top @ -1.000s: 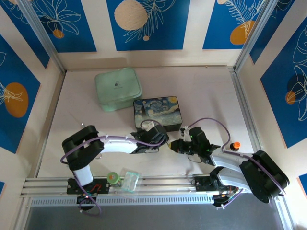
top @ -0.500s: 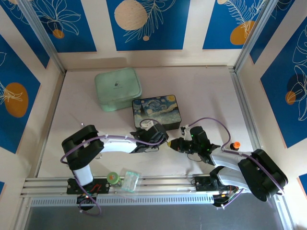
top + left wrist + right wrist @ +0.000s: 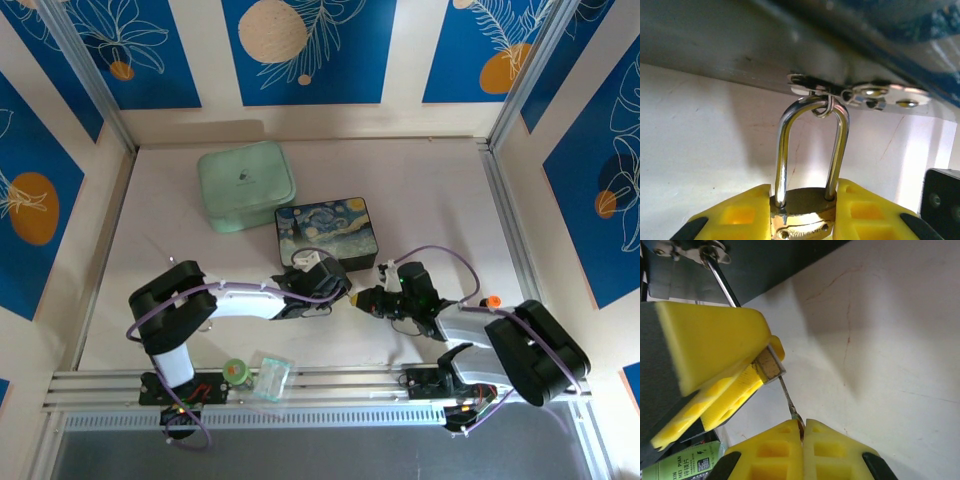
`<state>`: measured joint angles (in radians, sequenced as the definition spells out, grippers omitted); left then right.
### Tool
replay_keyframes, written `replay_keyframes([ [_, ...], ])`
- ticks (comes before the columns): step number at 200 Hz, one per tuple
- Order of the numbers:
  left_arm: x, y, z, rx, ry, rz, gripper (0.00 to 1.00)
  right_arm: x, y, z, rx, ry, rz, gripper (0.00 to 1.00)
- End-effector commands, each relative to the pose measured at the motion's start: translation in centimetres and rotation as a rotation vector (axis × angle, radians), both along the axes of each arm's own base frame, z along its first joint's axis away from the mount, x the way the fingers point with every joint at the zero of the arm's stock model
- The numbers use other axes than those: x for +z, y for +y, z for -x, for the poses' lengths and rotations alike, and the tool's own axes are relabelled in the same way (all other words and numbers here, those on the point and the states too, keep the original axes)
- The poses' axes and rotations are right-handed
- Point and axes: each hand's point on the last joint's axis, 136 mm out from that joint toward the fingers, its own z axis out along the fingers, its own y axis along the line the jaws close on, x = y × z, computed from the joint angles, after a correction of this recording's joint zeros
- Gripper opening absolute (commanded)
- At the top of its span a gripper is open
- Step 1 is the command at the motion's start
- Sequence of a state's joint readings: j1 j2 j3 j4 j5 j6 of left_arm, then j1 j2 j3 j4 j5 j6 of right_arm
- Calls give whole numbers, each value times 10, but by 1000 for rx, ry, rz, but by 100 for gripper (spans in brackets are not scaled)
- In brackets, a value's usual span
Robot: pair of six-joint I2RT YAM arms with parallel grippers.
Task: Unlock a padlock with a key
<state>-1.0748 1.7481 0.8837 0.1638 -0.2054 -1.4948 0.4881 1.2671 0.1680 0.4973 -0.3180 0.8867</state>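
pinched narrow, the yellow fingers (image 3: 730, 217) of my left gripper (image 3: 802, 220) hold the padlock (image 3: 801, 212) by its brass body, one finger on each flank, base turned toward the other arm. the right gripper (image 3: 803, 440) has its pads (image 3: 835, 450) pressed together on the head of the key (image 3: 788, 401), and the thin blade sticks out between them and slants up to the underside of the lock. from the right wrist view i judge the tip to be at the keyway, but i cannot tell whether it has gone in or merely touches the face. the shackle (image 3: 810, 140) stands with both legs down in the body and loops through the small ring of the latch (image 3: 860, 94) on the starry-night box (image 3: 325, 232), so the lock is not yet open. from above, the two grippers meet nose to nose just in front of that box's near side, with a mint-green case (image 3: 246, 187) beyond it on the table (image 3: 430, 190). by my reckoning the task is near its middle: lock steadied, key gripped and brought to the slot. what is left is to seat the blade fully, turn it, and free the shackle.
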Motion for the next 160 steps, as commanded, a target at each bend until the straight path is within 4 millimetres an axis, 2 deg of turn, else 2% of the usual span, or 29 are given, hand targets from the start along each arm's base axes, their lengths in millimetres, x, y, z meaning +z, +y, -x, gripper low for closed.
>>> replay_keyframes([
  [1, 19, -26, 10, -62, 31, 122, 11, 22, 9, -15, 12, -101, -67, 0],
  [43, 7, -22, 10, -48, 50, 104, 11, 28, 9, -16, 9, -108, -82, 0],
  [69, -1, -20, 12, -32, 68, 107, 10, 25, -1, -20, -52, -88, -89, 0],
  [134, -6, -16, 11, -21, 75, 69, 11, 27, -4, -21, -84, -68, -93, 0],
  [160, -9, -15, 10, -8, 81, 66, 11, 19, -14, -20, -134, -39, -55, 0],
])
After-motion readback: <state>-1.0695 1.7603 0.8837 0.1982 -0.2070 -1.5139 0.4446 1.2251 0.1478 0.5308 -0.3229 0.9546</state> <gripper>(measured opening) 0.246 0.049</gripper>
